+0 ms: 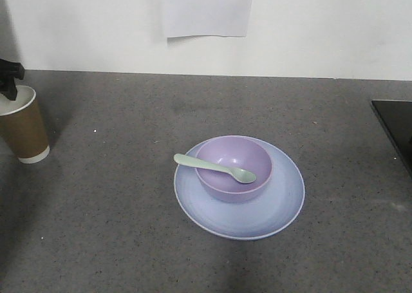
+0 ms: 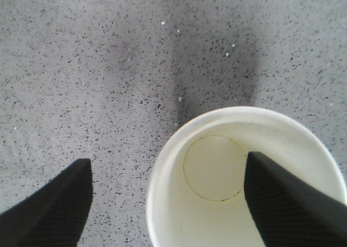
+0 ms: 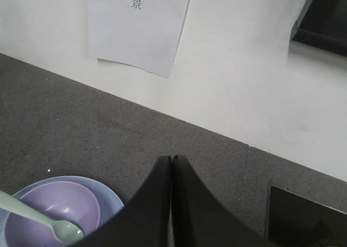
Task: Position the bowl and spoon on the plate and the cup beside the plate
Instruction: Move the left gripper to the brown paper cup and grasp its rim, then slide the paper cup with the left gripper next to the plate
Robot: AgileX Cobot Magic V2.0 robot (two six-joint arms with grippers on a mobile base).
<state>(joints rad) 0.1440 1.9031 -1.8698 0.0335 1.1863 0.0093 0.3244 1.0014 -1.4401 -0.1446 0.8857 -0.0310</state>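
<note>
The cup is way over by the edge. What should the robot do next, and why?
Probably close the left gripper on the paper cup's rim: one finger is inside, one outside, jaws open. The bowl and spoon already sit on the plate; the cup stands far away.

bowl (image 1: pixel 233 169): lavender purple
spoon (image 1: pixel 214 168): pale mint green
plate (image 1: pixel 270 209): pale blue-lilac
cup (image 1: pixel 24 125): brown, white rim and base band
desk (image 1: pixel 116 228): dark grey, speckled
left hand (image 2: pixel 168 198): black

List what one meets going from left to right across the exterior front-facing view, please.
Cup with the left gripper at its rim → plate, carrying the bowl and spoon → dark flat object at the right edge.
</note>
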